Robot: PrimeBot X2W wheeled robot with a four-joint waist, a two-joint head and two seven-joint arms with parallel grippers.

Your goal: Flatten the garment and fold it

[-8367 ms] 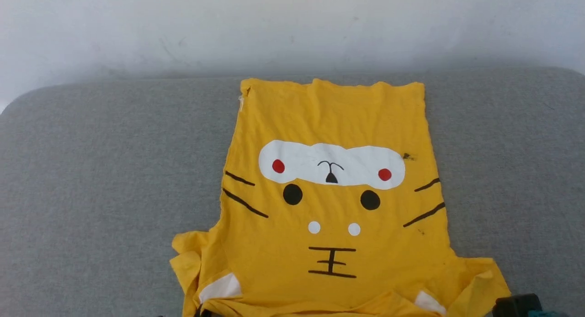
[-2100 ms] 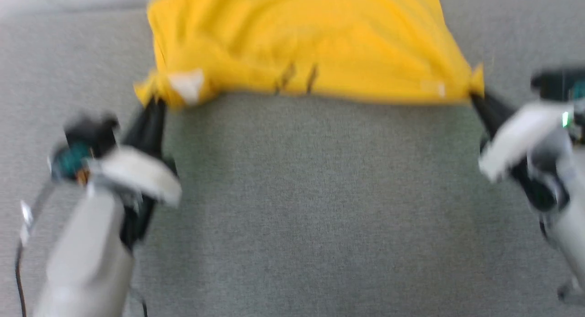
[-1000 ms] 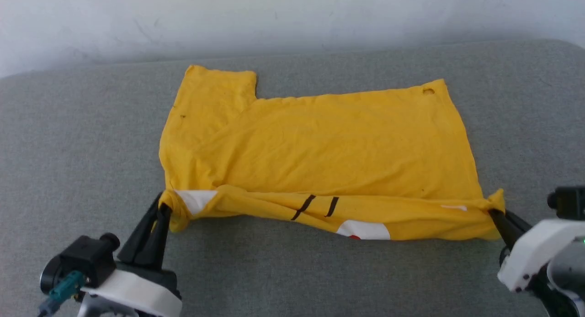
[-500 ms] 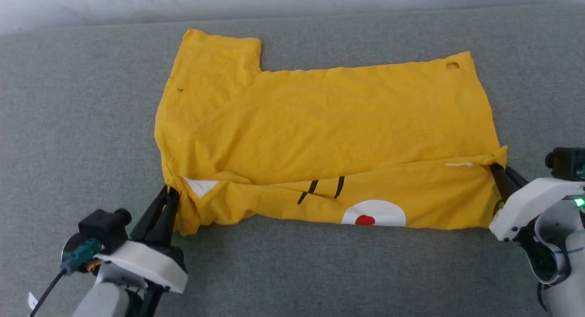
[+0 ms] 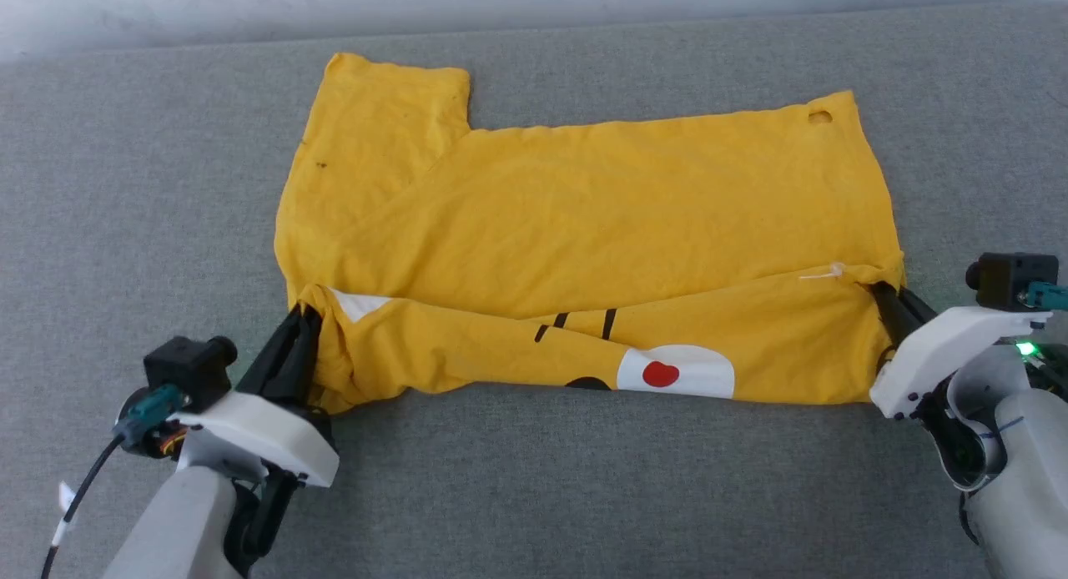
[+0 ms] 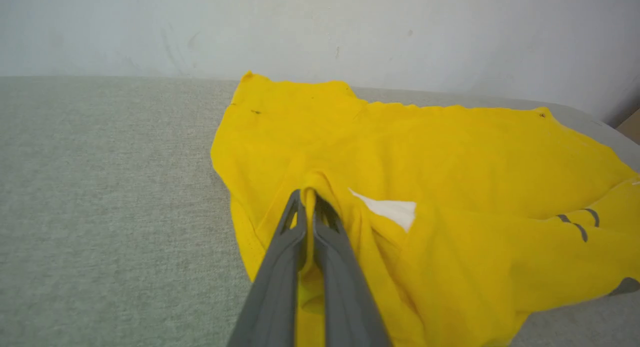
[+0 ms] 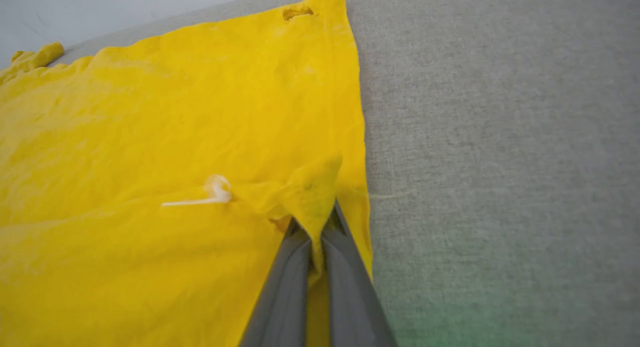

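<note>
Mustard-yellow short-sleeved cotton T-shirt lies spread at the centre of the grey fabric-covered counter, plain side up. One sleeve is out at 11 o'clock. The near edge at 6 o'clock is turned over, showing black whisker lines and a white patch with a red dot. Left tool, fingers pressed together, pinches a bunched corner at 8 o'clock. Right tool, likewise pressed together, pinches the corner at 4 o'clock. Judgement: the cloth is light, limp and not fragile. It creases easily, sags between the two holds, and probably drags on the rough cover rather than sliding. Best holds are hems and corners, pinched through all layers, with both ends taut and level.
</note>
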